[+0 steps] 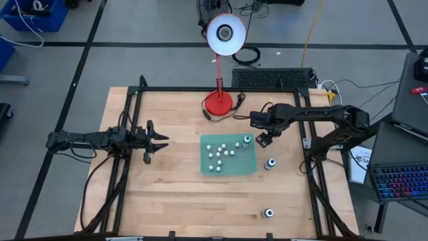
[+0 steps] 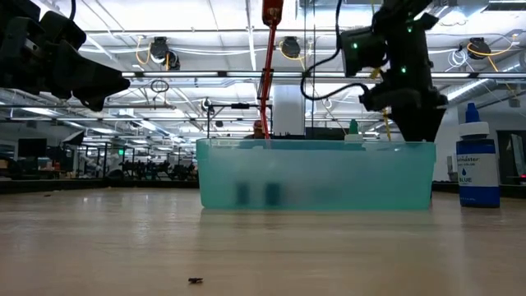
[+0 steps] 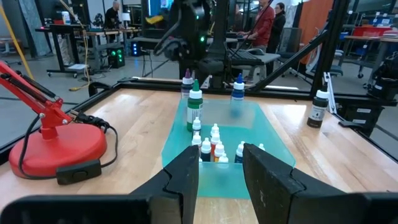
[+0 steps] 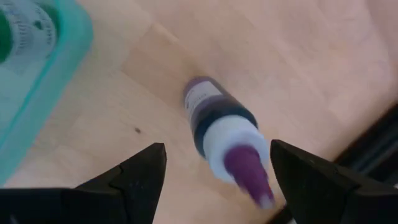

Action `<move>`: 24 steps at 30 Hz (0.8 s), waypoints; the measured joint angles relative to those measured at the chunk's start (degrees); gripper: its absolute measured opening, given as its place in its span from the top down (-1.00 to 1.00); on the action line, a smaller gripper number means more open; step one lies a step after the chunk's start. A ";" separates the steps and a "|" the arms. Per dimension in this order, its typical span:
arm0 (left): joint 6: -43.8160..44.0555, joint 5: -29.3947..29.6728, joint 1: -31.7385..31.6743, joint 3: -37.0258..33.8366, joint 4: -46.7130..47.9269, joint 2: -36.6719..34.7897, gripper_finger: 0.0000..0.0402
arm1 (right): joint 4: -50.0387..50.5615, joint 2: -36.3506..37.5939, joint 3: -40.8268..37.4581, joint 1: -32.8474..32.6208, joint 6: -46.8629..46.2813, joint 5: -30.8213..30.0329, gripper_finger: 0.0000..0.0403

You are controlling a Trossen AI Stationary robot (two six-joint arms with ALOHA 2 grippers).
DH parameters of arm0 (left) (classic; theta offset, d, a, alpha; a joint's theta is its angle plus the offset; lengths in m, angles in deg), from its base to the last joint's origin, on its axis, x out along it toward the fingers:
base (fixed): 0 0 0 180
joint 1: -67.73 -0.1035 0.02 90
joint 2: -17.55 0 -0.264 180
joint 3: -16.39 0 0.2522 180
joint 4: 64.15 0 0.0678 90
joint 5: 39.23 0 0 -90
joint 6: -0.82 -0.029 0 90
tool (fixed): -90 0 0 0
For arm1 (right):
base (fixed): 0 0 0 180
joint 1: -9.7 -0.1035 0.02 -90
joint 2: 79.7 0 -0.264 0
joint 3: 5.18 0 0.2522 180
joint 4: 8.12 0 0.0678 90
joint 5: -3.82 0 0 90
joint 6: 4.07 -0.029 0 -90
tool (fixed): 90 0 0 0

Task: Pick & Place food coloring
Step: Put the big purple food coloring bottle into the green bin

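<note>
A green tray [image 1: 242, 165] in the middle of the table holds several small white-capped food coloring bottles [image 1: 219, 152] and a taller green one [image 1: 247, 140] in its far right corner. A purple bottle [image 4: 217, 118] stands on the table just right of that corner. My right gripper [image 4: 217, 149] hangs open above it, pointing down, a finger on either side of its cap and clear of it. A blue bottle [image 1: 271, 163] and a dark-capped one [image 1: 268, 213] stand on the wood, right of the tray. My left gripper [image 1: 157, 142] waits left of the tray, level and open.
A desk lamp with a red base [image 1: 219, 102] stands behind the tray, its cord trailing on the wood. The black frame rails [image 1: 304, 144] run along the table's sides, close to the right arm. Bare wood lies in front of the tray.
</note>
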 joint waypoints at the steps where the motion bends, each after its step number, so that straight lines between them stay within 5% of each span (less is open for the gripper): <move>1: 0.00 -0.01 0.00 0.00 0.00 0.00 0.37 | -1.35 0.01 -1.12 0.17 0.11 0.16 -0.36; 24: 0.00 0.00 0.02 0.00 -0.02 0.00 0.37 | -9.19 0.01 -6.71 4.22 2.44 1.25 -0.34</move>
